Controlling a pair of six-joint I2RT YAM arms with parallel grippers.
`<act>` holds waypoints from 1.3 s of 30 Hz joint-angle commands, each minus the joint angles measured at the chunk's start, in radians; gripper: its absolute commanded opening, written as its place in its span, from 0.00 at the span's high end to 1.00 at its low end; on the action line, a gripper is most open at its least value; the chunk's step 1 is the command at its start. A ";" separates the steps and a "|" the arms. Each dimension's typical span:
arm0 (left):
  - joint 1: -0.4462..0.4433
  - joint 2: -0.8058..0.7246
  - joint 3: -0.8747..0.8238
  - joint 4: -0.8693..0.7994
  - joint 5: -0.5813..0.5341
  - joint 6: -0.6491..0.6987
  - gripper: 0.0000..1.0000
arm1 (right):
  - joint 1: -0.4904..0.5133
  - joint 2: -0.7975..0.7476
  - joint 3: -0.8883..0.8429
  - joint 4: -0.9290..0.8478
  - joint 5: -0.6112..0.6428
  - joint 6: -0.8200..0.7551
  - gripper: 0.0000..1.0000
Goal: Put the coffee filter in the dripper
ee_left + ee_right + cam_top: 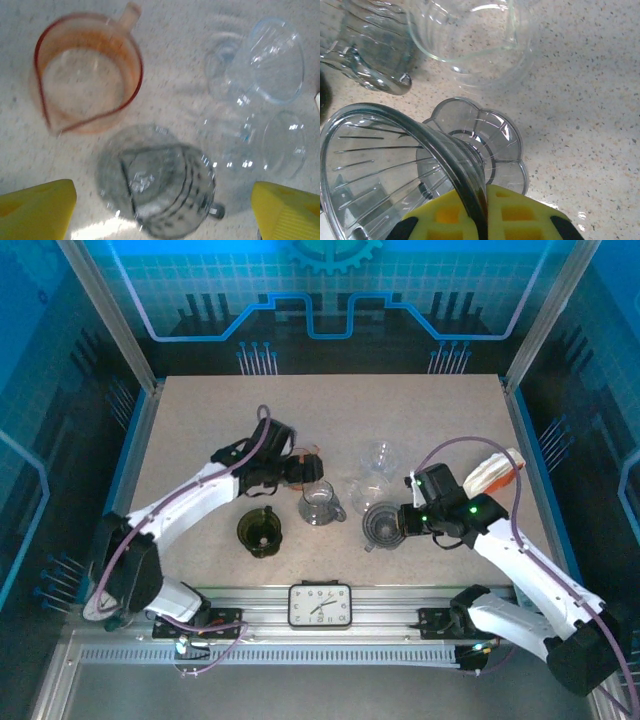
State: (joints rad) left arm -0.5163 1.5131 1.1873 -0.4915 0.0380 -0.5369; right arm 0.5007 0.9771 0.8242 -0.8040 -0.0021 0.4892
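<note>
The right hand (482,210) is clenched on the clear ribbed dripper (380,165), its yellow pads (520,215) pinching the thin rim wall from inside and out. The dripper's scalloped foot (495,150) shows just ahead of the fingers, and I cannot tell whether it sits flat on the desk (200,420) or is tipped. The left hand (161,210) hangs released, fingers spread wide, with a glass pitcher (155,185) between them and an orange-rimmed cup (85,80) beyond it.

I cannot pick out the filter for certain. A white, orange-edged bundle (492,470) lies behind the right hand, beside its forearm, and that may be the papers.

What worries me is the grip: a pinch on a slick rim lets the cone swing or slip if the hand moves fast. More clear glassware (272,60) stands just ahead of both hands, so a wide sweep could knock a piece over. A dark green dripper (260,532) sits near the left hand too, inviting a mix-up. And if that bundle is the filters, the free hand is the far one, so reaching across risks the arms crowding each other.
</note>
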 commanded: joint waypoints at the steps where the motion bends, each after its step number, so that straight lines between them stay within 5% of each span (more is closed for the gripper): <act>1: -0.018 0.068 0.113 -0.012 -0.021 0.082 0.13 | -0.008 -0.015 0.024 -0.031 -0.028 -0.014 1.00; 9: -0.056 0.274 0.319 0.035 0.099 0.083 0.16 | -0.010 -0.047 0.011 -0.041 -0.021 -0.023 1.00; 16: -0.078 0.381 0.381 -0.008 0.099 0.095 0.17 | -0.015 -0.077 -0.001 -0.053 -0.021 -0.025 1.00; 39: -0.114 0.141 0.095 0.043 0.142 -0.028 0.18 | -0.042 -0.077 0.089 -0.043 -0.078 -0.022 1.00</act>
State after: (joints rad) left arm -0.6212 1.7164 1.2869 -0.4816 0.1341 -0.5251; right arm 0.4698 0.9009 0.8536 -0.8547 -0.0284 0.4629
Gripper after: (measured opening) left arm 0.819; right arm 0.081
